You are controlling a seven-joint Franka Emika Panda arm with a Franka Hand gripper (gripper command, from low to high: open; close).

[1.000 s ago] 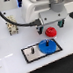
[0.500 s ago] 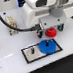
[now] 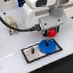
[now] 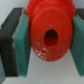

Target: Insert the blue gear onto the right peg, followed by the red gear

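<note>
White tabletop (image 3: pixel 12 57) fills most of the exterior view, with a dark strip of background along the bottom edge. Near the middle sits a grey plate (image 3: pixel 32 53) with a black border. On the end of that plate toward the exterior view's right lies the blue gear (image 3: pixel 48 46), flat, its teeth overhanging the plate's edge; the peg it sits on shows through its centre hole. A thin dark pin (image 3: pixel 31 50) stands upright at the plate's other end, at about 9 o'clock from the blue gear.

Just at 1 o'clock from the blue gear, the arm's white body reaches in from above, and its hand (image 3: pixel 52 31) pinches the red gear (image 3: pixel 52 32) on the tabletop. From the wrist view the red gear (image 4: pixel 49 35) shows its centre hole, and the teal pads (image 4: pixel 23 45) press against its sides.
</note>
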